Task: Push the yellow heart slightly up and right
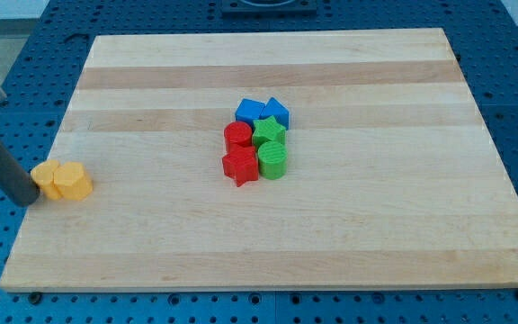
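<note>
Two yellow blocks sit together near the board's left edge: one (47, 176) on the left and one (73, 181) on the right. I cannot tell which is the heart. My dark rod comes in from the view's upper left, and my tip (31, 202) rests just left of and slightly below the left yellow block, close to or touching it.
A cluster stands at the board's middle: two blue blocks (263, 112) at its top, a red cylinder (237, 136), a red star (239, 166), a green star (269, 133) and a green cylinder (272, 161). The wooden board (331, 243) lies on a blue pegboard table.
</note>
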